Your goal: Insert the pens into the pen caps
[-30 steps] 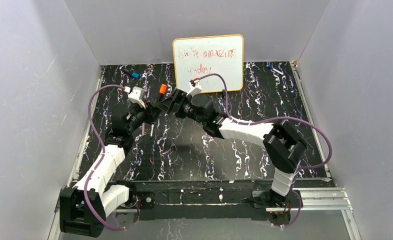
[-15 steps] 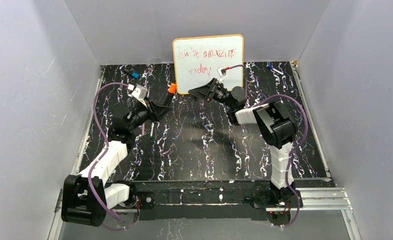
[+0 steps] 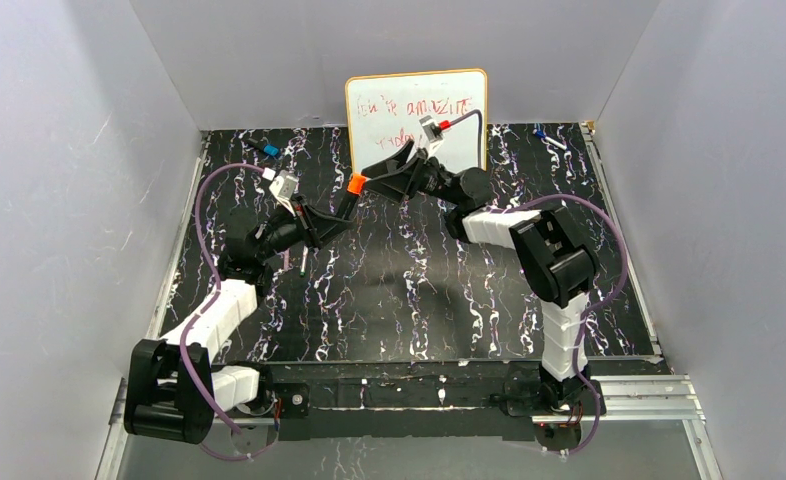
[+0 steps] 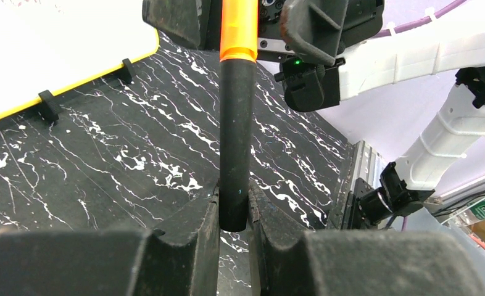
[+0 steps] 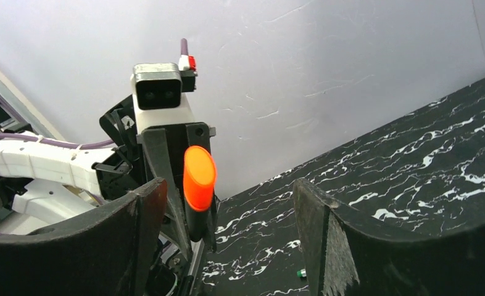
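My left gripper (image 4: 234, 197) is shut on the lower end of a thick black pen (image 4: 237, 135) and holds it up off the table. The pen's orange end (image 4: 238, 28) points at my right gripper. In the top view the orange end (image 3: 355, 184) meets the right gripper (image 3: 367, 180) in front of the whiteboard. In the right wrist view the orange end (image 5: 199, 169) stands between the wide-open fingers (image 5: 129, 234) of the right gripper (image 5: 227, 185), close to the left one. Whether they touch is unclear. No separate pen caps show.
A whiteboard (image 3: 416, 125) with red scribbles stands at the back wall. Blue-tipped pens lie at the back left (image 3: 269, 149) and back right (image 3: 547, 137). A slim pen (image 3: 302, 262) lies on the black marbled table (image 3: 419, 290) beside the left arm.
The right gripper drew back toward the whiteboard, then came forward around the pen's orange end, its jaws narrowing slightly. The left gripper carried the pen a little to the right.
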### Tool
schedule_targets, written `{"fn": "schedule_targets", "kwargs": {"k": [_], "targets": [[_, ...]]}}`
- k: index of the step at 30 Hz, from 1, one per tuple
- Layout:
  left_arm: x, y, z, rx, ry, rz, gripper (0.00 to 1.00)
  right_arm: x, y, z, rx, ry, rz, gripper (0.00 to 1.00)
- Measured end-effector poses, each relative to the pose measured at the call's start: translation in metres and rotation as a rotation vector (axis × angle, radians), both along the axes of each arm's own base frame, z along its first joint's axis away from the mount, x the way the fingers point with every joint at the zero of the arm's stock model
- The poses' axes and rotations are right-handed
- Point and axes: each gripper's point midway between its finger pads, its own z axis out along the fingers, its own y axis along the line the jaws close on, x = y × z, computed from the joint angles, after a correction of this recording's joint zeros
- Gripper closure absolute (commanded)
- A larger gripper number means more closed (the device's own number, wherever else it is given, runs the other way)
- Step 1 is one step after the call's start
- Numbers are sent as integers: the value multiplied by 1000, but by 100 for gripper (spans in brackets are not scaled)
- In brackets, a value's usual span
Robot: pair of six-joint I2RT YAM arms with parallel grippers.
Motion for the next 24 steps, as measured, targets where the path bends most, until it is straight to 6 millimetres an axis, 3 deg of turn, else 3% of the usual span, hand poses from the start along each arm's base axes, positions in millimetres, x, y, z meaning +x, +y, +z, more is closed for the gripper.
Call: {"fn": "schedule_targets", "kwargs": {"k": [12,16,20,22,24], "targets": [[-2,-2,3,-15,4,-19,100,-14,9,23,33,-79,27,23],[-3,-2,4,-18,4,-22,100,-17,12,31,46,-99,35,30],[-3,-2,3,-19,7,-25,100,-20,14,37,53,-111,43,45],[-2,-3,1,-18,13,-25,100,-20,14,39,56,-115,47,58],[-2,-3,0,-17,18,-30,100,-20,14,42,58,-122,51,79]]}}
